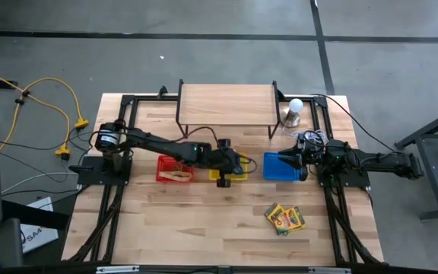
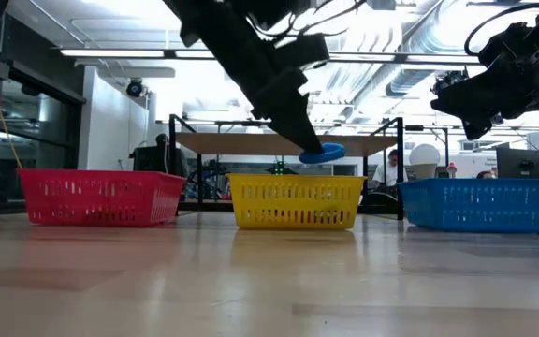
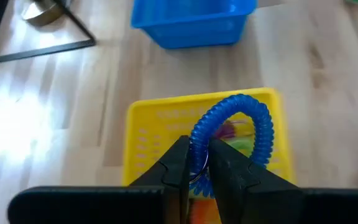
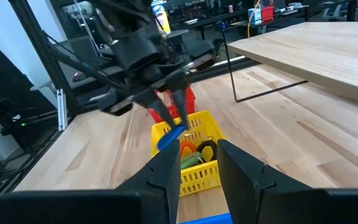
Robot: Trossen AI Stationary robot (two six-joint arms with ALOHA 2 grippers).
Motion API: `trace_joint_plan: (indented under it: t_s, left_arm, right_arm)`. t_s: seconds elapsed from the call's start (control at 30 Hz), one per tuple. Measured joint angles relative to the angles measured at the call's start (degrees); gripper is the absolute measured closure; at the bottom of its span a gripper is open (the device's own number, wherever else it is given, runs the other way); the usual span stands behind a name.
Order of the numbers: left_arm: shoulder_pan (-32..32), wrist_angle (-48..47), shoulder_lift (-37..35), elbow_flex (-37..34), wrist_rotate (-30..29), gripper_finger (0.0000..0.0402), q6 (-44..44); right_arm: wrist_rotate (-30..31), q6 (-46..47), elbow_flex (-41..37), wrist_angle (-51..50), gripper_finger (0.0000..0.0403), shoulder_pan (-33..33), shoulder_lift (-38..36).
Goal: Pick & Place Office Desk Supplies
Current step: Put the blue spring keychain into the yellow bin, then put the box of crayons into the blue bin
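My left gripper (image 1: pixel 238 164) is shut on a blue coiled ring (image 3: pixel 232 134) and hangs over the yellow basket (image 1: pixel 230 173) in the middle of the table. In the low view the ring (image 2: pixel 321 153) floats just above that basket's rim (image 2: pixel 295 180). The yellow basket holds a few coloured items (image 4: pixel 194 152). Flat yellow-and-green crayon boxes (image 1: pixel 284 218) lie on the table near the front right. My right gripper (image 4: pixel 199 162) waits, open, above the blue basket (image 1: pixel 281 166). My left gripper pinches one spot of the blue ring's coil (image 3: pixel 199 140) between its two fingers. The fingers slant down, coming from the table's left side. The rest of the loop sticks out ahead of the fingertips, lifted clear above the yellow basket.
A red basket (image 1: pixel 175 169) with tan bands stands left of the yellow one. A wooden shelf on black legs (image 1: pixel 226 105) spans the far side. A white bulb on a metal base (image 1: pixel 293 113) and a wire tangle (image 1: pixel 310 138) sit at the far right.
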Motion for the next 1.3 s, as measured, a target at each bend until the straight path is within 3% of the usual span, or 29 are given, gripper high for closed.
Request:
trace_joint_plan:
  t_s: [0.93,1.3]
  left_arm:
    - [1.3,-5.7,2.5,0.0,0.2,0.0354,-1.6]
    - [1.3,-6.0,2.5,0.0,0.2,0.0308,-1.4]
  right_arm:
    - [0.0,0.0,0.0,0.1,0.0309,0.0,0.0]
    - [0.0,0.0,0.0,0.2,0.0309,0.0,0.0]
